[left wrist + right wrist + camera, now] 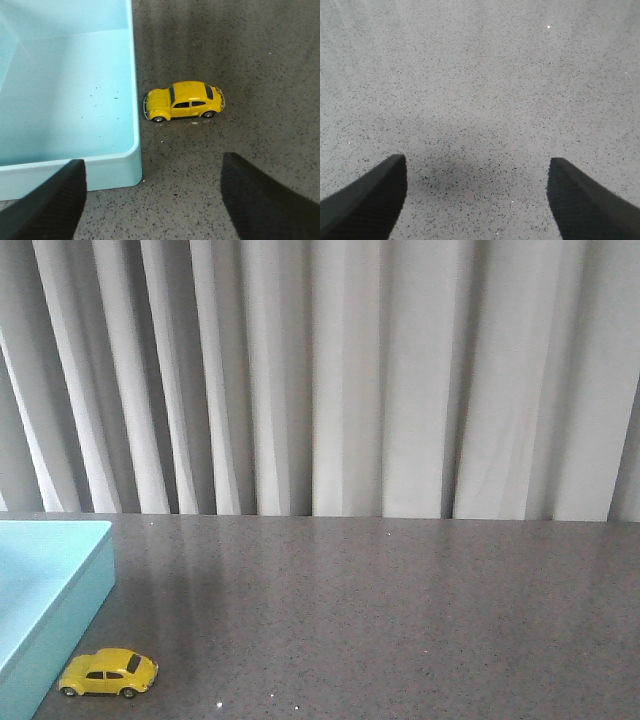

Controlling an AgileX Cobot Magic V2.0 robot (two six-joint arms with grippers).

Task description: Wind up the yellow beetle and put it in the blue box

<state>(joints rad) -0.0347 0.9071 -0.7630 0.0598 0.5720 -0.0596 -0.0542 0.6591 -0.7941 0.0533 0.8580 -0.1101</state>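
Yellow and glossy, the yellow beetle (pixel 108 672) stood on its four wheels on the dark speckled table (pixel 400 620), just beside the outer wall of the blue box (pixel 60 615) at the near left of the front view. From the left wrist camera the toy car (pixel 183 101) showed side-on, its rounded nose pointing at the box wall and very close to it; whether the bumper touched the wall could not be told.

Both fingers of the left gripper (pixel 150 200) were spread wide and held nothing. One black textured fingertip (pixel 50 205) hung over the near corner of the turquoise box (pixel 65 100), the other over bare tabletop. The car sat ahead of the gap between them, clear of both tips, with open table between it and the gripper. Dark specks dotted the box's pale floor, and its smooth wall ran right alongside the car's nose, leaving little room on that side.

Over on the other side, the right gripper (pixel 475 200) was likewise parted wide and empty, its two dark fingers (pixel 365 200) framing only grey speckled surface (pixel 480 75) with a soft shadow beneath them. Neither the car nor the box appeared in that camera's view.

Grey pleated curtains (pixel 350 380) hung behind the table's far edge. Neither arm showed in the front view.
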